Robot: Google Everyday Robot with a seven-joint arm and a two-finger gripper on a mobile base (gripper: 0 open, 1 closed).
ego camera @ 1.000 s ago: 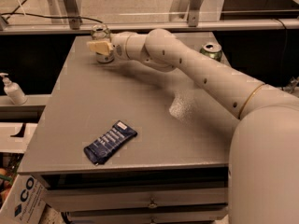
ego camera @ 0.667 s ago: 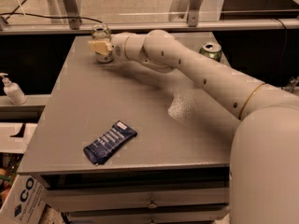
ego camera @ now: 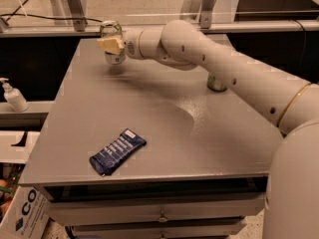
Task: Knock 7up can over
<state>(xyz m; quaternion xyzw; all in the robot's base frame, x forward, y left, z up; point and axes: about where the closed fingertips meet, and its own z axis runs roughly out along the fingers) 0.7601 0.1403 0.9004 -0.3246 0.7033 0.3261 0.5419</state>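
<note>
The can is grasped: the small whitish-silver 7up can (ego camera: 111,30) is held upright above the grey table's (ego camera: 164,133) eleven o'clock, the cream gripper (ego camera: 110,45) closed on its sides, lifting it.

Cream-white rounded arm (ego camera: 224,73), dark screw dots, gold ring (ego camera: 291,106); yellowish jaws at table (ego camera: 149,133) far-left corner.
</note>
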